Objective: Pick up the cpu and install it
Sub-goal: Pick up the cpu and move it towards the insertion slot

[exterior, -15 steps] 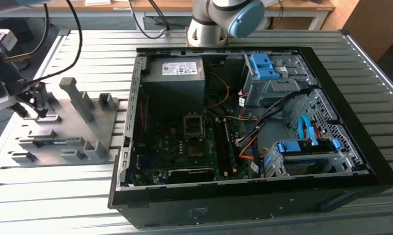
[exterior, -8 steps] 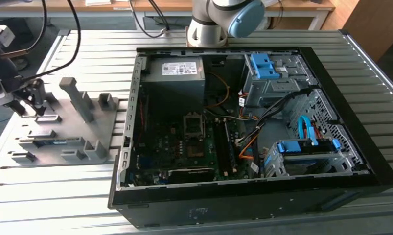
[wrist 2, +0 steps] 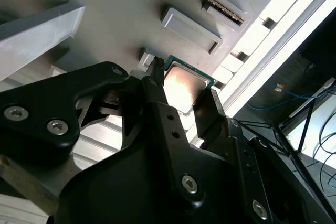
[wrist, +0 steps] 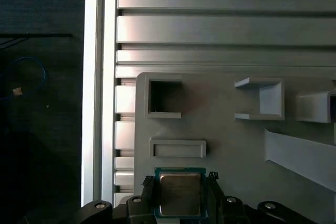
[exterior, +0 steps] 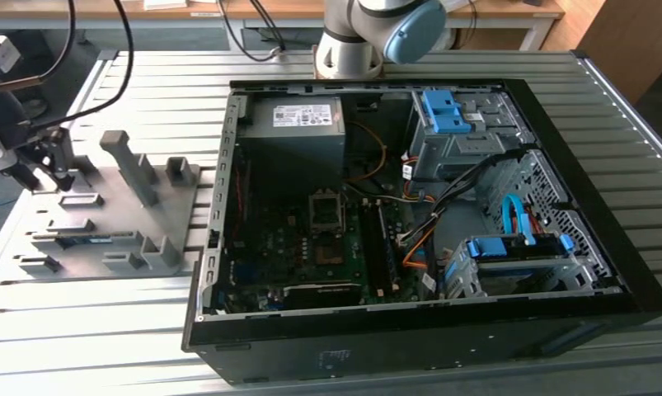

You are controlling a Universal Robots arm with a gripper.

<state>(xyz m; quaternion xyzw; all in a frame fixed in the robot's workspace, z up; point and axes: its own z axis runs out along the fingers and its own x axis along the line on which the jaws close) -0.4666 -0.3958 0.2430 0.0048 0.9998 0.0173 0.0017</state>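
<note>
The gripper holds the cpu between its fingers above the grey tray.

In both wrist views the cpu is held flat, up out of its little nest in the tray, shiny side up. One finger sits on each side of it, right against its edges. So the hand looks squeezed shut on the cpu, and the cpu looks lifted out already. In the exterior view the gripper is low at the tray on that view's left. It is well apart from the open computer case and the dark socket inside it. To do this grab well, I think the squeeze should be soft and even on both edges. The cpu should also stay flat, because a tipped one could slip.
</note>
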